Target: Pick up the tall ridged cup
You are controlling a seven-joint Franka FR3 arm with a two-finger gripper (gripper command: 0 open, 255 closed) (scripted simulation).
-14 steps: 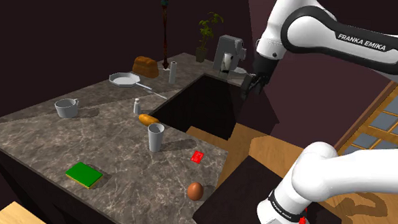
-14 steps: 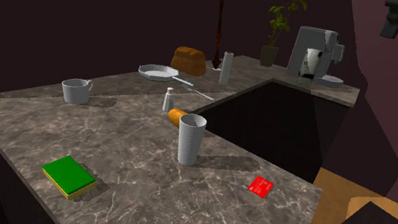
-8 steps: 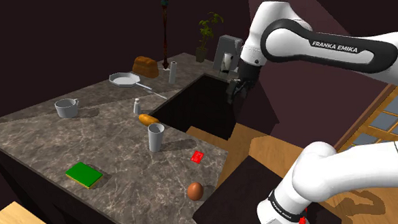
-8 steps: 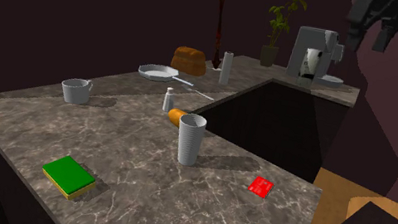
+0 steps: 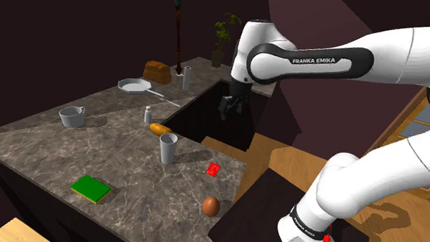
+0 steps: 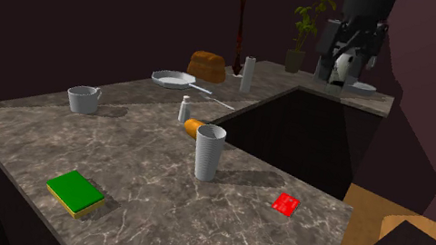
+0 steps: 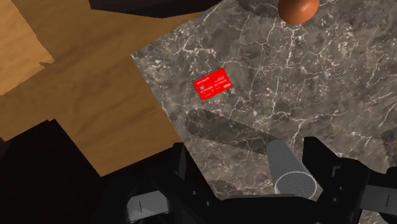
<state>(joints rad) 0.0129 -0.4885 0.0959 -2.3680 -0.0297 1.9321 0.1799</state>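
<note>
One egg [image 5: 210,206]: brown, nearest on the dark marbled table [image 5: 29,143], close to its edge, at 5 o'clock from the tall ridged cup [image 5: 168,148] in the shoulder view.
Green pad [image 5: 90,188]: flat, at 8 o'clock from the cup, well apart from it.
Red card [image 5: 213,169]: flat on the table, at 4 o'clock from the cup and near it, between cup and egg.
Tall ridged cup: pale grey, upright, mouth up, alone near the table's inner corner; nothing touched it.
Orange oblong thing [image 5: 160,129]: lay just beyond the cup at 11 o'clock, with a small white shaker [image 5: 147,115] near it, farther on.
Mug [image 5: 72,117]: pale, stood at 10 o'clock from the cup, well apart.
Gripper [image 5: 229,107]: hung in the air over the dark gap beside the table, at 1 o'clock from the cup and well apart from it. Its fingers stood wide and held nothing. In the wrist view the cup showed between them, far below and untouched.
Far end: a pan [image 5: 135,85], a brown loaf [image 5: 157,71] and a white bottle [image 5: 185,79] stood there, then a coffee machine [image 6: 342,73] and a plant [image 5: 225,32].
</note>
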